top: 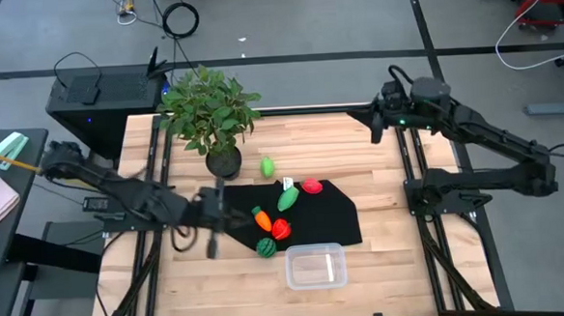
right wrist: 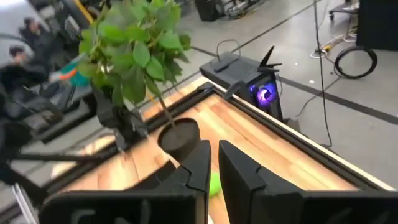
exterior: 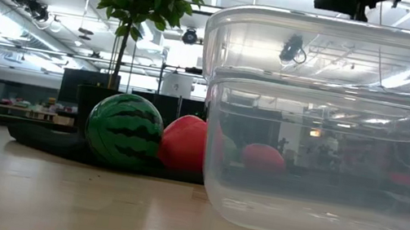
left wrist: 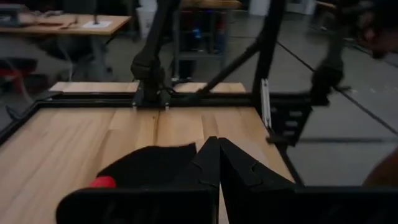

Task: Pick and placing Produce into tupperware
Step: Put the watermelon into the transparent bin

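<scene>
No produce is inside the tupperware [top: 316, 267] yet, so I judge that the task is at its beginning, in the reach toward a first piece; the left gripper [top: 213, 241] is over the left edge of the black mat [top: 338, 215], near the orange piece [top: 262, 218], and its fingers [left wrist: 245, 177] are pressed together with nothing between them; the next move, as I judge it, asks to part the fingers, to lower them around one piece, and then to carry it to the tub, which stands empty on the desk [top: 378, 153] just in front of the mat; the right gripper [top: 375, 117] waits at the far right corner of the desk, well apart from the produce, and its fingers [right wrist: 236, 171] are nearly closed on nothing; the pieces lie close together on the mat: the striped green watermelon [exterior: 125, 130] touches a red piece [exterior: 184, 143] near the tub, a light green piece [top: 287, 198] and another red one [top: 311, 185] lie farther back, and a small light green piece [top: 267, 166] lies on the bare wood beside the potted plant [top: 210, 109]; they look smooth, rounded and small, so they may roll or slip in a pinch; the tub is clear, with rounded corners.
</scene>
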{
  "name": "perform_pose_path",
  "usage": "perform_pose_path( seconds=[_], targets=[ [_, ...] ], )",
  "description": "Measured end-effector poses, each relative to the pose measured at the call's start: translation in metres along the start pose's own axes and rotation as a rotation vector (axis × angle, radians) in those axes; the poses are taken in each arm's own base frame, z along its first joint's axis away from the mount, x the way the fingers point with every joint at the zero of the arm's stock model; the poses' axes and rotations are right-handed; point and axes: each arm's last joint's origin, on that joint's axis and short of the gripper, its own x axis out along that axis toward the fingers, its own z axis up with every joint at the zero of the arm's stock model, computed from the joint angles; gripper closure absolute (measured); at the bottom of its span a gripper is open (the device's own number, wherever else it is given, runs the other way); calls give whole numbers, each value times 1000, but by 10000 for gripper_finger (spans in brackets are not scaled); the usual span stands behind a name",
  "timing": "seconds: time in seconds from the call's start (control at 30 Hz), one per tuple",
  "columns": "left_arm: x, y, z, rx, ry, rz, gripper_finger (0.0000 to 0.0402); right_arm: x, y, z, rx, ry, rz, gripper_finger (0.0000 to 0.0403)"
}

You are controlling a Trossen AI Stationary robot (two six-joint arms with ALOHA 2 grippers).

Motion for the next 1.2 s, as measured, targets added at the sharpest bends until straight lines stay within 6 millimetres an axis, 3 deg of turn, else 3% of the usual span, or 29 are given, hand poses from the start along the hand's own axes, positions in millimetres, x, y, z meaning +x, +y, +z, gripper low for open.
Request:
perform_pose_path(
  seconds=[0.2, 0.27, 0.47, 0.57, 0.7, 0.9, 1.2],
  targets=[
    [46, -37, 28, -120, -14, 153, 395, -2, -10, 3, -75, 7, 19, 365],
    [62, -50, 28, -166, 7, 195, 395, -3, -13, 3, -86, 17, 39, 365],
    [109, -81, -3, -480, 146, 323, 395, -5, -18, -2, -116, 88, 90, 365],
    [128, -89, -20, -551, 184, 376, 395, -6, -19, -5, -129, 122, 90, 365],
    [146, -91, -24, -592, 171, 387, 395, -6, -20, -9, -144, 163, 85, 365],
    [158, -81, -36, -732, 261, 382, 378, -7, -21, -11, -154, 178, 83, 365],
    [164, -63, -37, -791, 363, 372, 242, -7, -21, -12, -148, 185, 82, 365]
  ],
)
